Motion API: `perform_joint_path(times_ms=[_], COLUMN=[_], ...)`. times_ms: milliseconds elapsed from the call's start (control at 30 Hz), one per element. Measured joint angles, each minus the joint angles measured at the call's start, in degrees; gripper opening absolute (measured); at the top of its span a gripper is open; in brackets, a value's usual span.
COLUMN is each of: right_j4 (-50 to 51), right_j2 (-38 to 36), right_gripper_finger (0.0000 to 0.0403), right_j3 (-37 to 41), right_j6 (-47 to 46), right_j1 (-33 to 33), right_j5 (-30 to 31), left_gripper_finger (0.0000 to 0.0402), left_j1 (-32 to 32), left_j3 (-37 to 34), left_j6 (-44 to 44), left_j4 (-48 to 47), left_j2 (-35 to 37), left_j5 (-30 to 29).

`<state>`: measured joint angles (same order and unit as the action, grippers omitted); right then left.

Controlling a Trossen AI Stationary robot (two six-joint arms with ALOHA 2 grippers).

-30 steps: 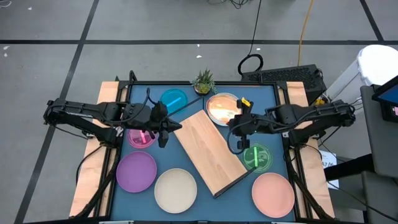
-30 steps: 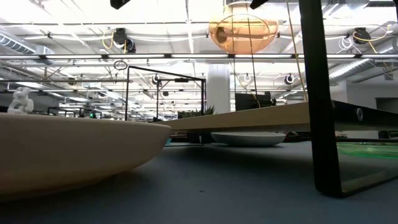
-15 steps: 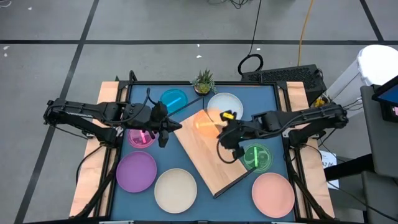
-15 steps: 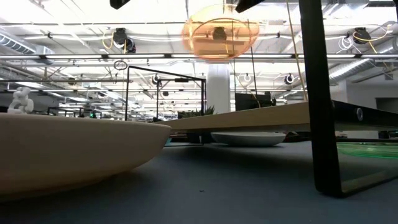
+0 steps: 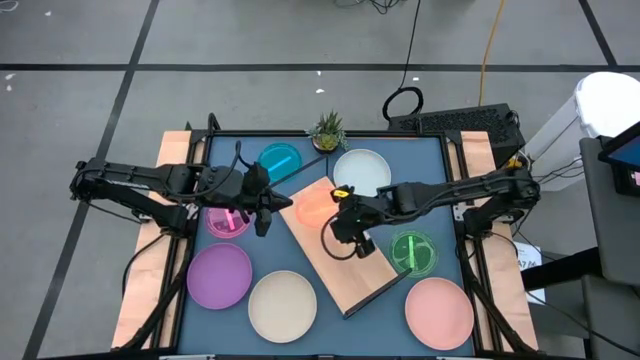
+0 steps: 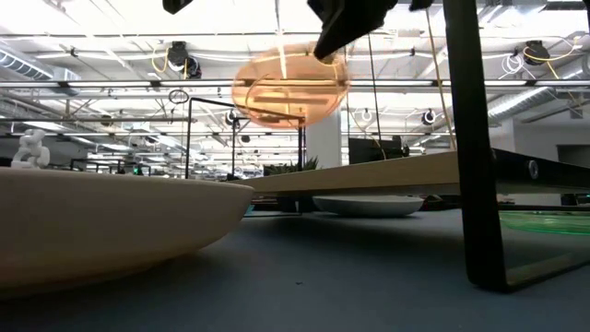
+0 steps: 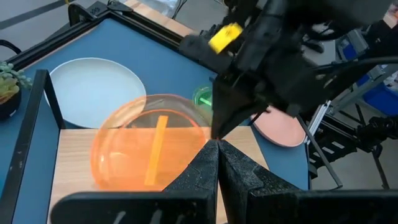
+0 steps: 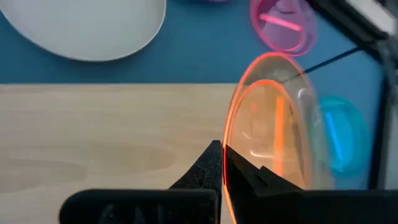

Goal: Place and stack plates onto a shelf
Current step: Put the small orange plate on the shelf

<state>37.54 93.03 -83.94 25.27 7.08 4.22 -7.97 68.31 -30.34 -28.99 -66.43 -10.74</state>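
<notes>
- The light wooden rectangular shelf (image 5: pixel 335 243) with its thin black wire frame lies slantwise mid-table, its board bare.
- The large opaque plates rest on the blue tabletop around it.
- The small translucent orange plate (image 5: pixel 313 205) hangs above the shelf's far-left end, tilted on edge.
- The right gripper (image 5: pixel 340 211) is pinched shut on that plate's rim; so thin a hold could slip, or a tilted release could roll it off.
- The left gripper (image 5: pixel 283 206), closed and empty, waits just left of the shelf, risking a bump.
</notes>
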Motion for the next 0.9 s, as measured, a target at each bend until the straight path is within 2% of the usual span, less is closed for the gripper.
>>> perform_joint_path(times_ms=[567, 900], right_j4=[-3.02, -4.53], right_j2=[7.77, 9.11], right_gripper_finger=[0.0, 0.0], right_j3=[0.0, 0.42], right_j6=[3.04, 3.87], right_j1=[-2.53, -3.97], right_j5=[-3.01, -2.88], left_gripper_finger=[0.0012, 0.0012], left_j1=[-0.02, -0.02], left_j3=[0.0, 0.0], left_j6=[-0.43, -0.13], left_j4=[-1.49, -1.81], left_j2=[0.0, 0.0], left_j5=[-0.42, -0.42])
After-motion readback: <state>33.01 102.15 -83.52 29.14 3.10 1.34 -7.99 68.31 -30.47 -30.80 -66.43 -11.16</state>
